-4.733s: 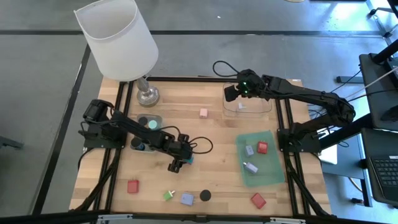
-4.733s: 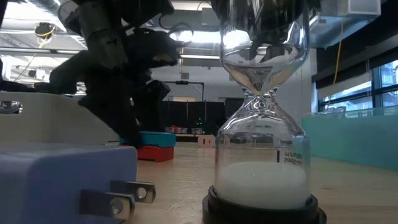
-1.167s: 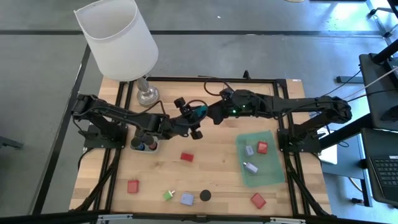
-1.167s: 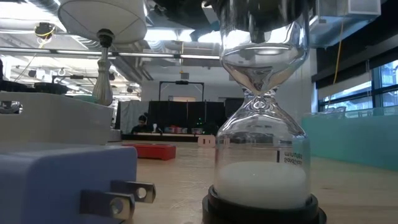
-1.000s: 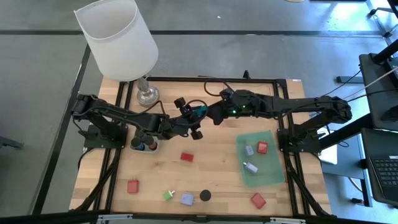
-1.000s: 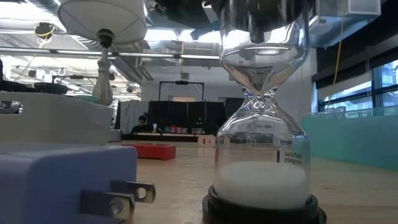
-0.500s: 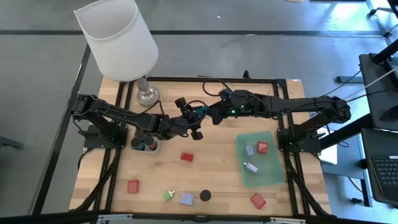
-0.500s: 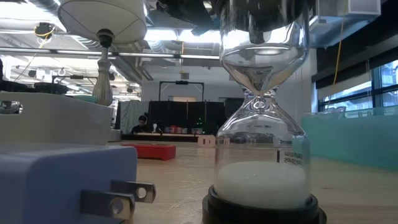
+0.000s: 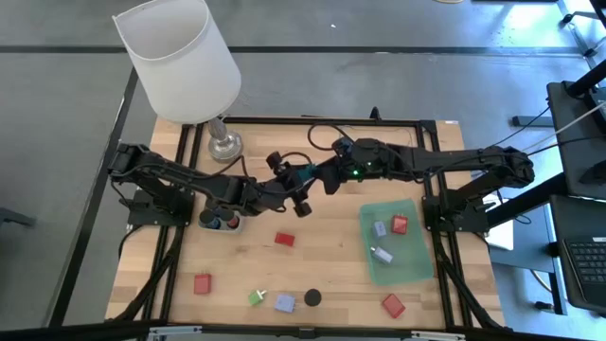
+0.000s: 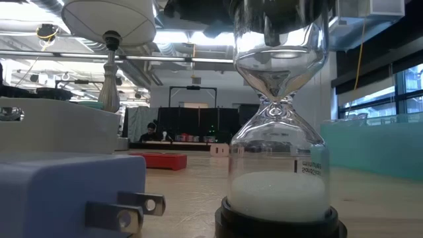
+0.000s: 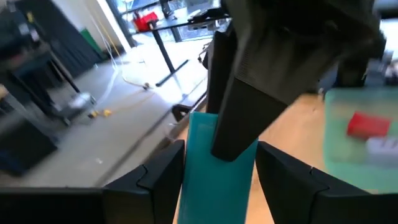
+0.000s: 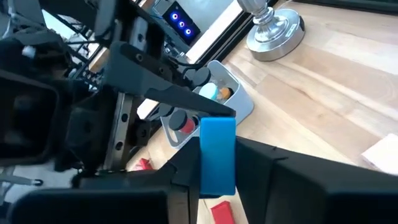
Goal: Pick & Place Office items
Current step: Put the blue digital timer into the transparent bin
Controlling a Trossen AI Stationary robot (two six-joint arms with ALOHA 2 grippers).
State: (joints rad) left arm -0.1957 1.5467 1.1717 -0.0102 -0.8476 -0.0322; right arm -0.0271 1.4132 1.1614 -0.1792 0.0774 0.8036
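Above the tabletop's (image 9: 322, 256) centre, a flat, rectangular teal-blue block (image 9: 305, 172) hangs between both grippers. The left gripper (image 9: 301, 179) has its fingers clamped on the block's 8 o'clock end; the right gripper (image 9: 312, 173) has its fingers closed on the 2 o'clock end.

White-shaded lamp on a silver base (image 9: 224, 145) beyond the left gripper (image 9: 301, 179); translucent green tray (image 9: 414, 265) near-right; small clear tray (image 9: 236, 225) on the far side, right of centre.

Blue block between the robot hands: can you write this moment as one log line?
step: handover mid-table | flat teal-blue block: held aloft | left gripper: shut on it | right gripper: shut on it
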